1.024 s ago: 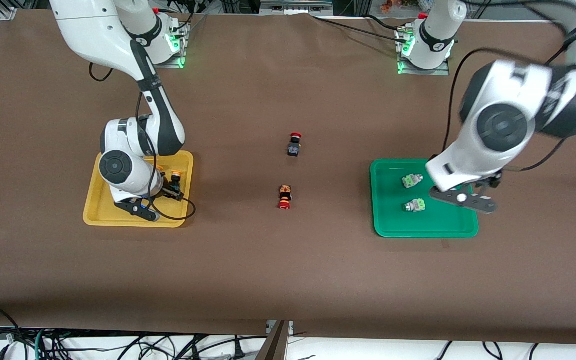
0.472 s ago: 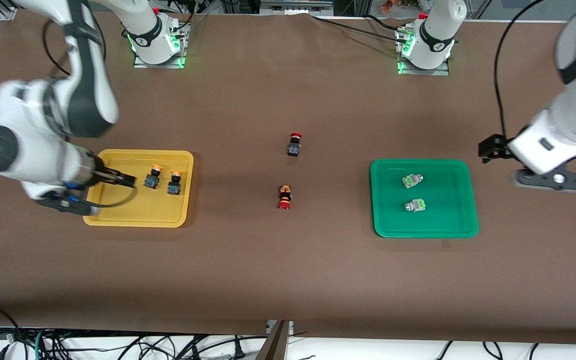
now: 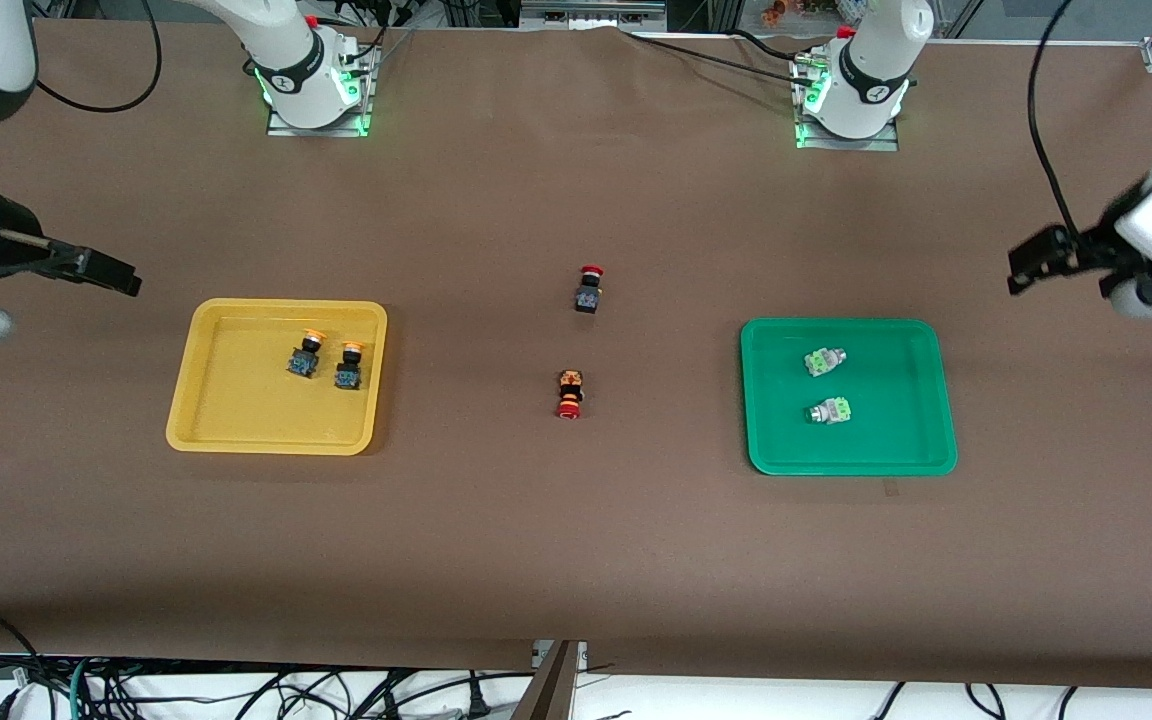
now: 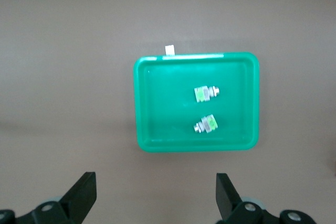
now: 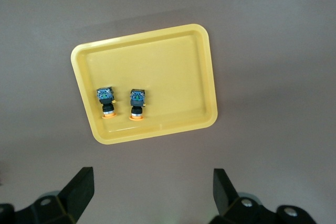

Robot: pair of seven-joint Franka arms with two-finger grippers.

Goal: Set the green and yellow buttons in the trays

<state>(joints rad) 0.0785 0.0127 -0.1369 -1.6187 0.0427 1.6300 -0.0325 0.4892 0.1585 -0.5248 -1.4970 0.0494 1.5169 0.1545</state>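
Two trays are on the table. The yellow tray [image 3: 276,377], left of frame centre, holds two yellow-capped buttons [image 3: 304,355] [image 3: 349,364] side by side. The green tray [image 3: 848,396], right of centre, holds two green-capped buttons [image 3: 824,361] [image 3: 831,410], apart. Two red-capped buttons [image 3: 589,288] [image 3: 570,393] lie at frame centre, between the trays.

The right gripper [image 3: 86,268] hangs at the left edge, jaws fully spread, holding nothing. The left gripper [image 3: 1046,258] hangs at the right edge, jaws fully spread, holding nothing.
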